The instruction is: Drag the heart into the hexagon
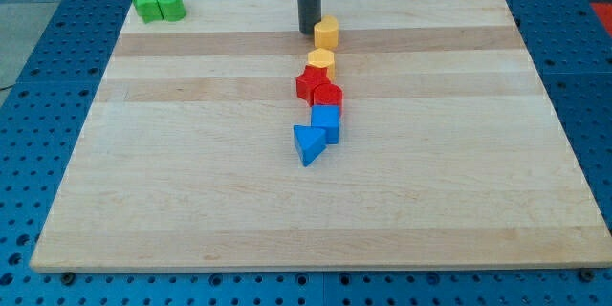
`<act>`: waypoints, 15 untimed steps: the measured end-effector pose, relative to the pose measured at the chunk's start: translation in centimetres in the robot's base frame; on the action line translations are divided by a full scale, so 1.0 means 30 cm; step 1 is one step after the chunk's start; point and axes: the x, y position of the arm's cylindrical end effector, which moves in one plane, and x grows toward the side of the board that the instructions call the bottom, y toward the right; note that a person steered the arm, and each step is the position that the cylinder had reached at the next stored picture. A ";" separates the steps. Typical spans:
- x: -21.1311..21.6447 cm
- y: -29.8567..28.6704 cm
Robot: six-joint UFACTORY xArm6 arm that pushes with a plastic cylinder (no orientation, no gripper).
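Blue triangle (308,143) sits lowest in the view, touching a blue cube (327,122) just up-right of it; above those, a red star block (328,96) and a second red block (309,83), shape unclear, pressed together; a yellow block (320,58) stands just behind the reds, touching; all five form one near-vertical chain mid-board.

Yellow heart (327,31), the task's thing as I read it, stands alone near the view's top, just apart from the yellow block below; lobes are hard to confirm at this size. The hexagon is the lower yellow block, not a red one; the yellow is nearest and in line.

My tip (309,31) is at the heart's left side, touching or nearly so; no claw on this rig, just a rod, so nothing to spread or pinch.

Doing it well: tip is on the wrong face for a downward push; shoving from here sends the heart to the view's right, off the line. Go round to the heart's top edge, centre on it, then push slowly straight down; short travel; stop at contact or the whole chain shifts. Off-centre contact will spin it.

Two green blocks (159,5) at the board's (191,210) top-left corner; well clear, ignore.
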 end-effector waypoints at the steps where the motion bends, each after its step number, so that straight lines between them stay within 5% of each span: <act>1: -0.078 0.010; 3: -0.078 0.192; 6: 0.062 0.144; 8: -0.088 0.110; 10: -0.061 -0.036; 15: 0.053 0.040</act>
